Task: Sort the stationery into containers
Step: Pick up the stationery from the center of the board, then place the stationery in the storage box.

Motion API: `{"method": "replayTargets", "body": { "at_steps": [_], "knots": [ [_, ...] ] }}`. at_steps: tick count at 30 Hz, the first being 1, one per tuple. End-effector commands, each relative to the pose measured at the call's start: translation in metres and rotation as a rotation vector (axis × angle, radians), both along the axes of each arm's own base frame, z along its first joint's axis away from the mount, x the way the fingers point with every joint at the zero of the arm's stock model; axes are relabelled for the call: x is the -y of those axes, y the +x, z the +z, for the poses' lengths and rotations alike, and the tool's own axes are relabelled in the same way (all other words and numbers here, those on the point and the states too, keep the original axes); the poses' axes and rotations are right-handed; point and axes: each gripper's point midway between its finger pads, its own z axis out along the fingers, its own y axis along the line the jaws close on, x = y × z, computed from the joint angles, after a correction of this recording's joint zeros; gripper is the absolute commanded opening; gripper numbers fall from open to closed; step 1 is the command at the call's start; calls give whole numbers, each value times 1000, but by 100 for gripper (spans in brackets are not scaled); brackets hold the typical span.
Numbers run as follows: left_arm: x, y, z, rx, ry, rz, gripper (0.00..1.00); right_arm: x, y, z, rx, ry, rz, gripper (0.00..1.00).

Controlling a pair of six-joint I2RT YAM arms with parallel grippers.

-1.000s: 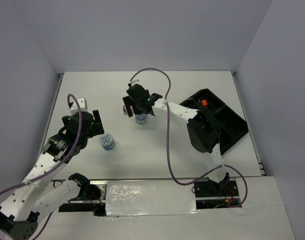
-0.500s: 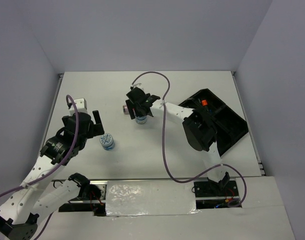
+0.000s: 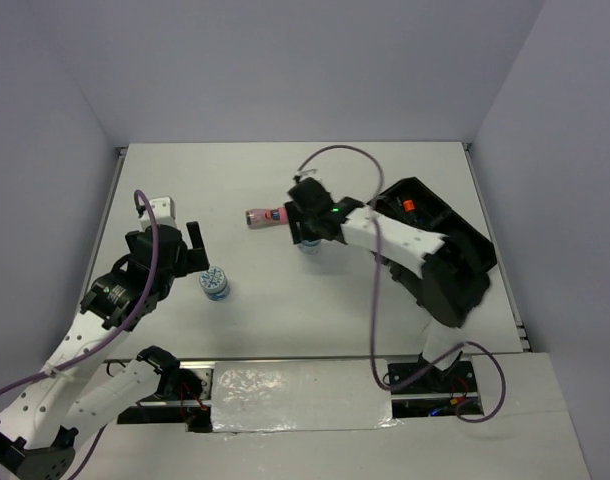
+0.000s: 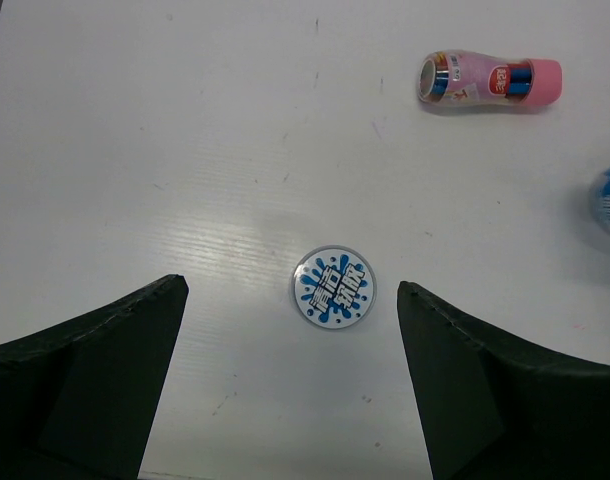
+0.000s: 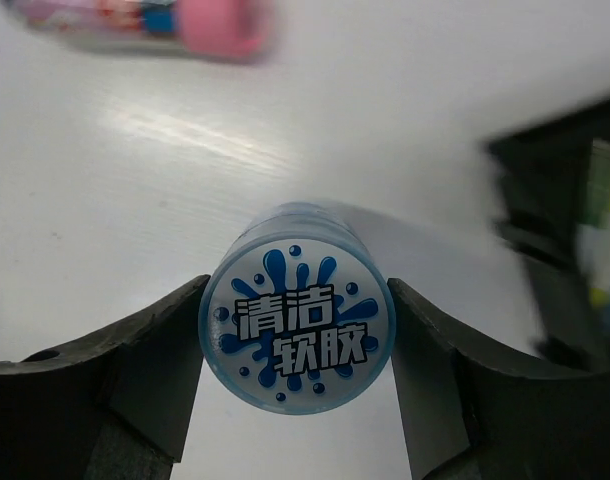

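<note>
Sorting stationery, seen from above and from both wrists. The right gripper point(image 5: 297, 285) pinches a round blue-white tub point(image 5: 297, 335), one finger pressed against each side of its wall, with the printed lid facing the wrist camera. The tub is round and upright, so it offers no long axis to align. The relation that governs the coming move is tub to organiser tray point(image 3: 463, 228). The black tray lies to the robot's right of the held tub, near but not touching, and the right arm is much the nearer of the two to it. The carry should therefore run rightward over a short stretch of bare table point(image 3: 185, 180). The pink tube point(image 3: 265, 216) lies on its side just left of the gripper, its long axis running left to right. The left gripper point(image 3: 192, 255) hangs with its fingers spread wide. A second tub point(image 4: 334, 287) stands on the table between and just beyond its fingertips, touched by neither. An orange-ended marker point(image 3: 409, 205) already sits in a far compartment of the tray.

Compared with a second ago, the right gripper and its tub have shifted rightward toward the tray and the fingers have narrowed onto the tub. The pink tube, then largely hidden under the gripper, is now mostly exposed (it appears not to have moved). The left arm and the second tub are almost unchanged
</note>
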Motion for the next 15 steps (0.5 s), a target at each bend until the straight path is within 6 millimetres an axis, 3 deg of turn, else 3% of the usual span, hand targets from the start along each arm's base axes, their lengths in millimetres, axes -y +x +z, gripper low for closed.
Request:
{"method": "replayTargets", "body": {
  "at_steps": [1,3,4,5,7,8,10,11,15],
  "knots": [
    [1,4,10,49,-15,-8,99,112,23,96,217,101,-284,36],
    [1,3,11,53,-18,-11,99,168,16,103,232,90,-393,36],
    [1,3,11,54,-20,-12,99,196,9,90,207,60,-448,36],
    [2,3,12,56,-21,-16,99,235,9,89,208,46,-541,36],
    [2,3,11,52,-20,-19,99,273,-1,89,219,36,-620,36],
    [3,3,11,51,-21,-23,99,303,-3,90,230,28,-701,36],
    [5,4,10,49,-21,-34,99,328,-7,94,252,38,-768,36],
    [7,4,8,43,-22,-41,99,351,-7,98,280,49,-828,35],
    [9,5,6,33,-19,-57,99,382,-1,99,297,59,-905,35]
  ]
}}
